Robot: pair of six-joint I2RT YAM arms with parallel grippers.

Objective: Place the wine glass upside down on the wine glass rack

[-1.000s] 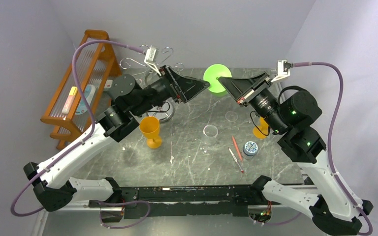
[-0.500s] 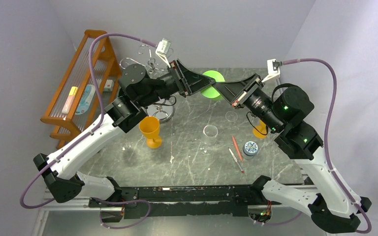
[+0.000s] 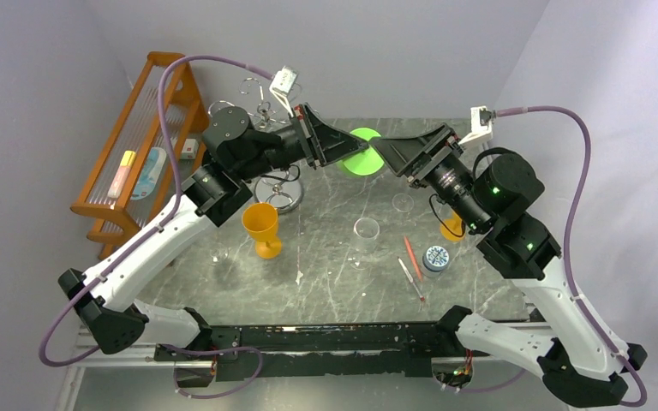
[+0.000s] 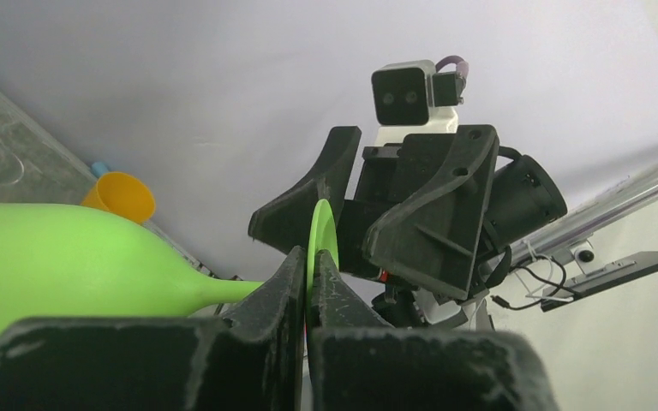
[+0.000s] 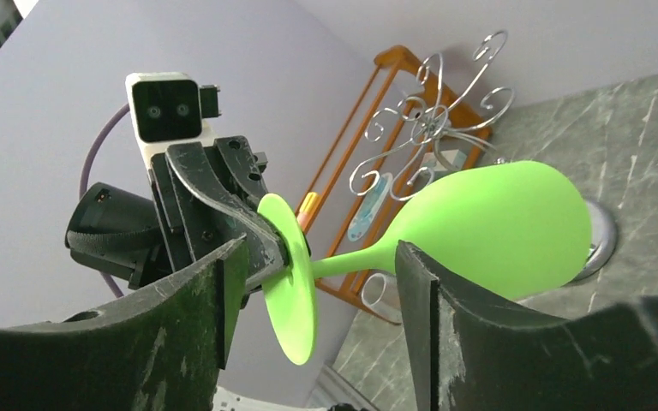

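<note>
Over table (image 3: 326, 265), L tool (image 4: 307, 261) clamps wine glass (image 5: 497, 218) foot; R tool (image 5: 321, 261) wide.

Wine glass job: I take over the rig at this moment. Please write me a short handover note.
The left gripper is shut on the foot of the green wine glass, which is held upside down in the air.
The right gripper is open, with one finger on each side of the stem.
The wine glass rack stands at the far left; the hooks in view are empty.
Done: glass lifted.
Left: hang the glass on a hook.
</note>
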